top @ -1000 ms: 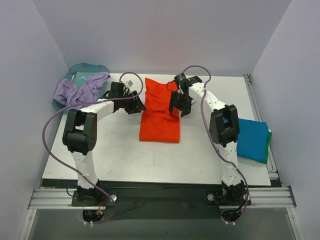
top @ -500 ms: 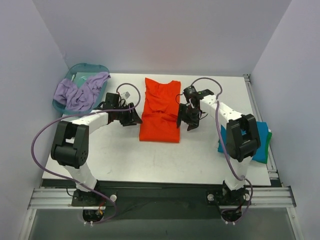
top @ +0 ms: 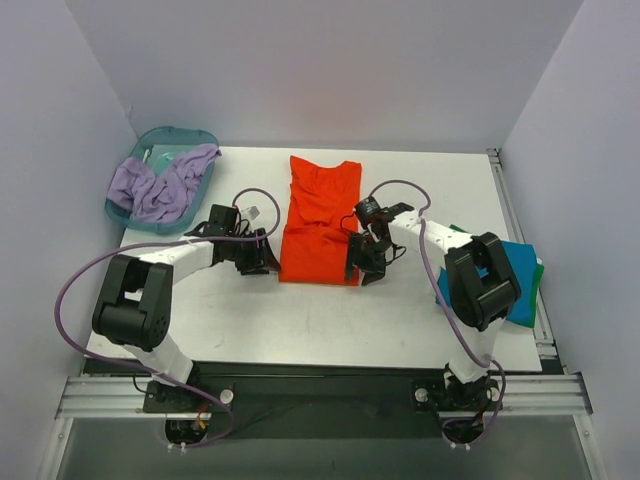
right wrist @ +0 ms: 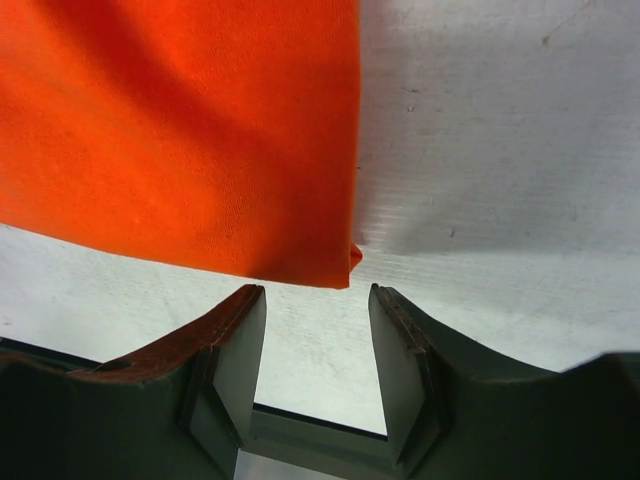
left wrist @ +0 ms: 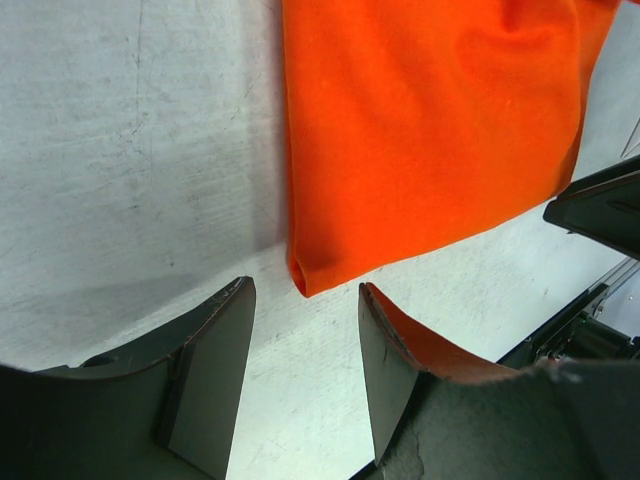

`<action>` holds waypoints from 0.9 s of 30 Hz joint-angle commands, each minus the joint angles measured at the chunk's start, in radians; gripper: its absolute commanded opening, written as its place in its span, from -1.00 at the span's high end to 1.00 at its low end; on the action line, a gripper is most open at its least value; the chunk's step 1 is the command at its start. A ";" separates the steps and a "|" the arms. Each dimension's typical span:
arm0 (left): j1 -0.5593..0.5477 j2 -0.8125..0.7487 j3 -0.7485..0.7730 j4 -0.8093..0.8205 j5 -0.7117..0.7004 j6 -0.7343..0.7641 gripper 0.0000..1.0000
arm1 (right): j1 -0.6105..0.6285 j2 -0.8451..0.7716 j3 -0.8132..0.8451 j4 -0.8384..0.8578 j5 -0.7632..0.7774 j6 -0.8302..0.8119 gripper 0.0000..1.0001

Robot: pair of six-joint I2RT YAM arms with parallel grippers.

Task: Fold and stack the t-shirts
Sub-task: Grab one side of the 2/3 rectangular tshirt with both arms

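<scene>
The left arm (top: 185, 252) and right arm (top: 425, 232) are built alike: smooth white tubular links joined by chunky black motor housings (top: 130, 305). A thin lilac cable (top: 70, 287) runs in a loose loop from the left one's black base mount (top: 165, 395) to its wrist, and a matching cable (top: 400, 183) arcs over the right. The left gripper (left wrist: 305, 288) and right gripper (right wrist: 315, 290) are matt black, each with two broad fingers (left wrist: 215, 360) that taper to blunt tips, with flat grey inner faces and edges tinged orange

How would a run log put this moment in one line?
left gripper: open at near-left corner of bright orange-red cloth t-shirt | right gripper: open at near-right corner | nothing gripped yet
</scene>
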 commanded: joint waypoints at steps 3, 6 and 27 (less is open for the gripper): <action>-0.013 -0.033 -0.014 0.010 0.021 0.021 -0.12 | 0.005 0.026 -0.011 -0.005 0.018 0.017 0.13; -0.020 -0.029 -0.013 0.014 0.027 0.016 -0.13 | 0.005 0.036 -0.012 -0.005 0.023 0.015 0.17; -0.074 0.066 0.004 0.013 0.039 -0.001 -0.16 | 0.005 0.084 -0.020 -0.006 0.034 0.018 0.61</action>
